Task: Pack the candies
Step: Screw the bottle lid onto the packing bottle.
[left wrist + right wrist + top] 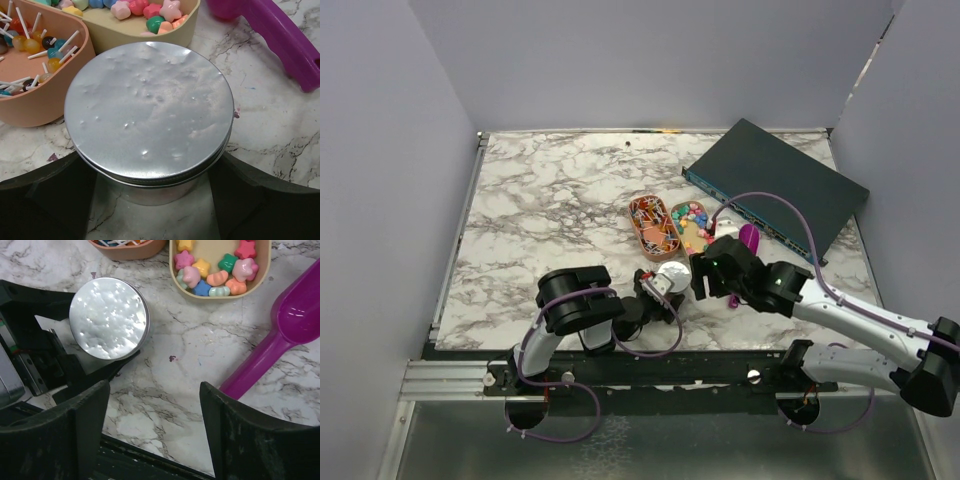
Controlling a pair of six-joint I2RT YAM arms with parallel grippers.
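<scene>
The candies (692, 215) (145, 12) (215, 270) lie in a beige tray (220, 296), star and chunk shapes in pink, yellow, green and blue. Just in front of it stands a round clear jar (671, 275) (150, 110) (108, 318) with its silver lid on. My left gripper (668, 282) (152, 197) straddles the jar, both fingers against its sides. My right gripper (710, 280) (155, 405) hangs open over bare marble to the right of the jar, nothing between its fingers.
An orange tray (650, 228) (45, 100) of small lollipops sits left of the beige one. A purple scoop (748, 238) (285, 45) (280, 340) lies to the right. A dark flat box (775, 190) lies at the back right. The table's front edge runs on the near side of my right gripper.
</scene>
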